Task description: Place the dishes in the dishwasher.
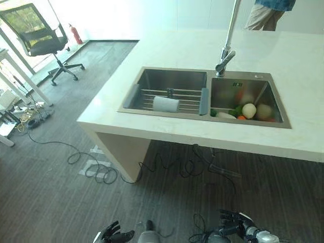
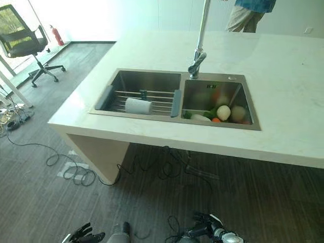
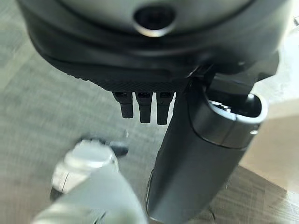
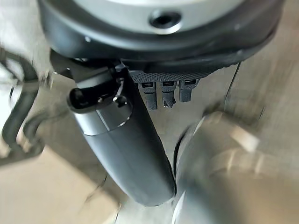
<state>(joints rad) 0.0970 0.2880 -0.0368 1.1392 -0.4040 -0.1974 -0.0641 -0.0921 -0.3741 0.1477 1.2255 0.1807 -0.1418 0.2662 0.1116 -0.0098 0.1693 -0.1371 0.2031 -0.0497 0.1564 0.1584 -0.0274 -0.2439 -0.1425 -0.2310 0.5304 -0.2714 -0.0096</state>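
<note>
A white cup (image 1: pixel 166 104) lies on its side on a wire rack (image 1: pixel 187 94) across the left basin of a steel double sink (image 1: pixel 131 96). The right basin (image 2: pixel 215 91) holds several small pieces, pale round ones (image 1: pixel 249 110) beside green and orange ones. My left hand (image 1: pixel 114 233) hangs low over the floor, well short of the counter, fingers (image 3: pixel 145 109) straight and holding nothing. My right hand (image 1: pixel 237 223) hangs just as low to the right, its fingers (image 4: pixel 163 95) relaxed and its thumb (image 4: pixel 126 149) out, also holding nothing.
The sink is set in a white counter island (image 1: pixel 283 66) with a tall faucet (image 1: pixel 226 53) between the basins. A person (image 1: pixel 266 15) stands behind the counter. An office chair (image 1: pixel 43 40) and a fire extinguisher (image 1: pixel 76 34) stand at the far left.
</note>
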